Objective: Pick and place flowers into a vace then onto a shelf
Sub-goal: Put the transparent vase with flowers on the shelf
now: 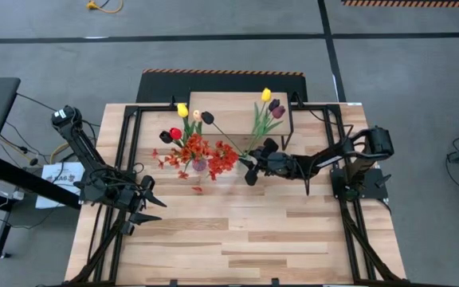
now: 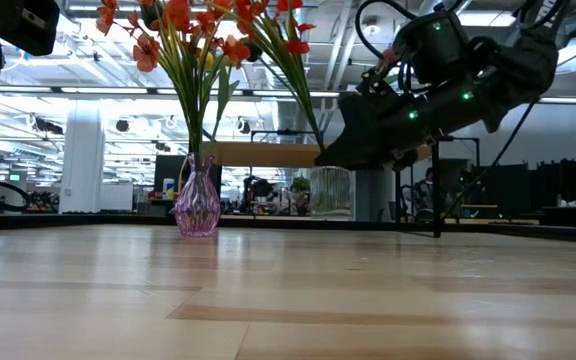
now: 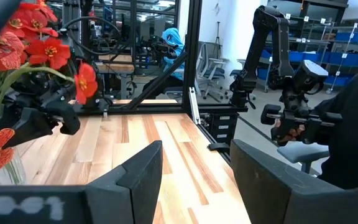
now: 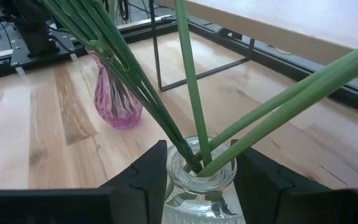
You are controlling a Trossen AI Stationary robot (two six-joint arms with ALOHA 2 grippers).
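Nearest the right wrist camera, the right gripper (image 4: 197, 171) grasps a clear glass vase (image 4: 202, 180) at its neck, both fingers against the rim. Green tulip stems (image 4: 188, 74) stand in it. A pink vase (image 1: 200, 165) of orange-red sprays (image 1: 213, 153) stands beside it on the table (image 1: 237, 239), before the shelf (image 1: 233, 108). The left gripper (image 1: 146, 203) waits apart, jaws released and empty.

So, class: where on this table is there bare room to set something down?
The table lies bare along the near edge, in front of both grippers. It is crowded around the pink vase, the clear vase gripped by the right gripper, and the shelf.
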